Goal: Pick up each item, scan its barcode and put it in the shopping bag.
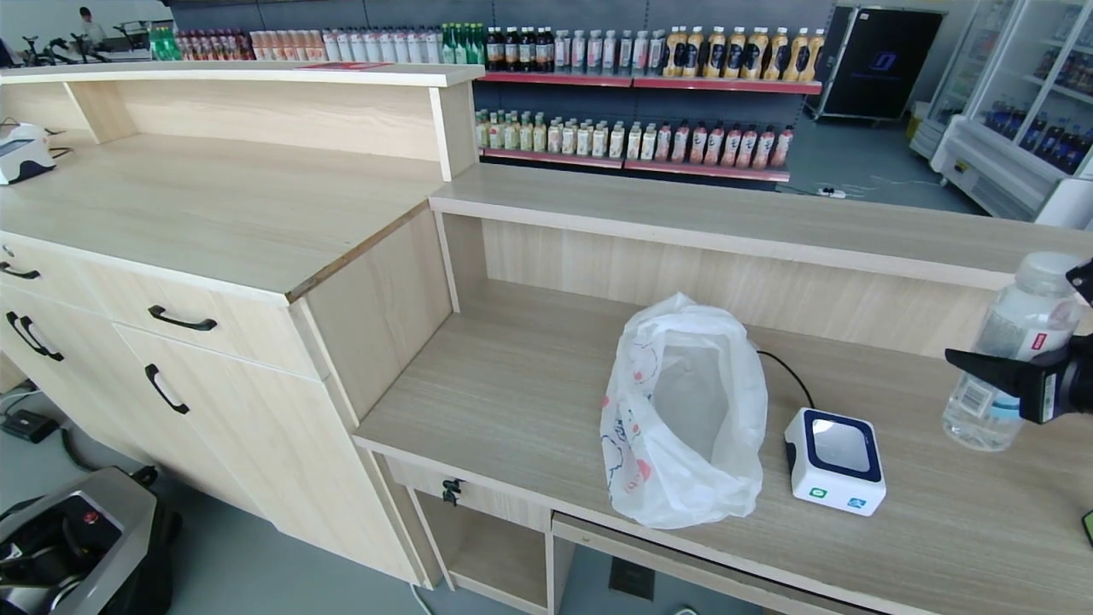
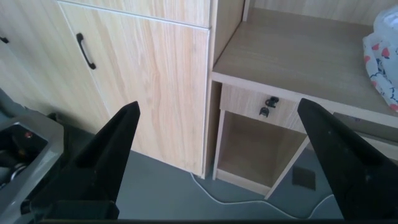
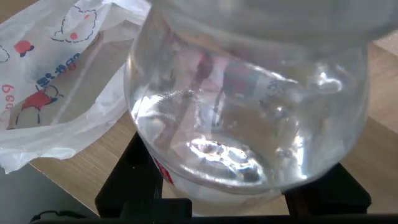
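A clear water bottle (image 1: 1012,350) with a white cap hangs upright above the right end of the lower counter (image 1: 529,384), and my right gripper (image 1: 1029,333) is shut on its lower half. From the right wrist the bottle (image 3: 249,106) looms between the dark fingers (image 3: 134,180), with the shopping bag (image 3: 56,81) beyond it. The white plastic shopping bag (image 1: 683,410) stands open at mid counter. A white barcode scanner (image 1: 837,461) lies just right of it. My left gripper (image 2: 217,155) hangs open and empty in front of the counter, facing the cabinet front, with the bag's edge (image 2: 382,56) far off.
A taller counter with black-handled drawers (image 1: 181,320) rises to the left, carrying a white device (image 1: 21,152) at its far end. The scanner's black cable (image 1: 790,376) runs toward the back wall. A small drawer lock (image 2: 267,107) sits under the counter edge. Shelves of drinks (image 1: 632,141) stand behind.
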Robot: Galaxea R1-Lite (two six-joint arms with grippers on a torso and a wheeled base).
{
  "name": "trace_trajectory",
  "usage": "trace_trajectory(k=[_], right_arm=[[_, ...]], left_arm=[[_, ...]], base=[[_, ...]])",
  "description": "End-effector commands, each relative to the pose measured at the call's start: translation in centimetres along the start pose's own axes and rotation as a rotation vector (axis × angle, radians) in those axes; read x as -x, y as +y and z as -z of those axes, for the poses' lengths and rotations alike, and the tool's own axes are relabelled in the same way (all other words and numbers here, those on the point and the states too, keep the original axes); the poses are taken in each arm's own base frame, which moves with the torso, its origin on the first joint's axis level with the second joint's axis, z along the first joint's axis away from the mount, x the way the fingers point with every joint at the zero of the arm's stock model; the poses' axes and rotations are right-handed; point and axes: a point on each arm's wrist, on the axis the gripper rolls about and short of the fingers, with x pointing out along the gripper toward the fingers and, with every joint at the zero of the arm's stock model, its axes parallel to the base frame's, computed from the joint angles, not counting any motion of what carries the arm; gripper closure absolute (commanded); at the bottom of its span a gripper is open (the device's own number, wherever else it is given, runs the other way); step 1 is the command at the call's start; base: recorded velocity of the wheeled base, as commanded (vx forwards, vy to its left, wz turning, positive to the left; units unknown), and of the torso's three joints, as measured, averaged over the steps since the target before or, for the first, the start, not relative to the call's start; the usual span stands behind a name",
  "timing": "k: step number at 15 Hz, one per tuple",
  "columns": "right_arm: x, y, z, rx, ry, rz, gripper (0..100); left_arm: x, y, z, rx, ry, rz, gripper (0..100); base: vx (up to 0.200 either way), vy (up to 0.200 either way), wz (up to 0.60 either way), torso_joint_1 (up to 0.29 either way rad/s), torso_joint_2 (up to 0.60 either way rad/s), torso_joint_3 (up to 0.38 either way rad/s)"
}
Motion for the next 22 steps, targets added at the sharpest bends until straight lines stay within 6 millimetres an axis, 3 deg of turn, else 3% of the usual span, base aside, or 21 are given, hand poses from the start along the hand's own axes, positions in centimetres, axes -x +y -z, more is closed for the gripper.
trace_trajectory(k=[1, 3, 5, 7, 8, 9, 10, 14, 22], right_arm=[[0.4, 0.1, -1.2, 0.02, -0.038, 0.027, 100], [-1.7, 1.3, -2.6, -0.058, -0.082, 0.046, 100], [-5.1, 2.0, -3.1, -0.166, -0.152, -0.012, 100], [-7.9, 2.3, -2.4, -0.144, -0.169, -0.037, 100], [-10.7, 2.8, -1.1, -0.134, -0.183, -0.061, 100], [-10.8, 2.9, -1.0, -0.132, -0.183, -0.062, 100], [-12.8, 3.5, 0.7, -0.124, -0.181, -0.089, 100], [-14.7, 4.2, 4.2, -0.108, -0.147, -0.155, 100], [-17.6, 4.8, 7.4, -0.001, -0.204, -0.238, 100]], left_arm=[[0.0, 0.0, 0.0, 0.0, 0.0, -0.001, 0], [0.0, 0.0, 0.0, 0.0, 0.0, -0.001, 0], [0.0, 0.0, 0.0, 0.0, 0.0, -0.001, 0], [0.0, 0.0, 0.0, 0.0, 0.0, -0.001, 0], [0.0, 0.0, 0.0, 0.0, 0.0, -0.001, 0], [0.0, 0.0, 0.0, 0.0, 0.0, -0.001, 0], [0.0, 0.0, 0.0, 0.0, 0.0, -0.001, 0], [0.0, 0.0, 0.0, 0.0, 0.0, -0.001, 0], [0.0, 0.0, 0.0, 0.0, 0.0, -0.001, 0]], base=[[0.0, 0.0, 0.6, 0.002, 0.0, 0.002], [0.0, 0.0, 0.6, 0.0, 0.0, 0.007], [0.0, 0.0, 0.0, 0.0, 0.0, 0.0], [0.0, 0.0, 0.0, 0.0, 0.0, 0.0], [0.0, 0.0, 0.0, 0.0, 0.0, 0.0], [0.0, 0.0, 0.0, 0.0, 0.0, 0.0], [0.0, 0.0, 0.0, 0.0, 0.0, 0.0], [0.0, 0.0, 0.0, 0.0, 0.0, 0.0], [0.0, 0.0, 0.0, 0.0, 0.0, 0.0]])
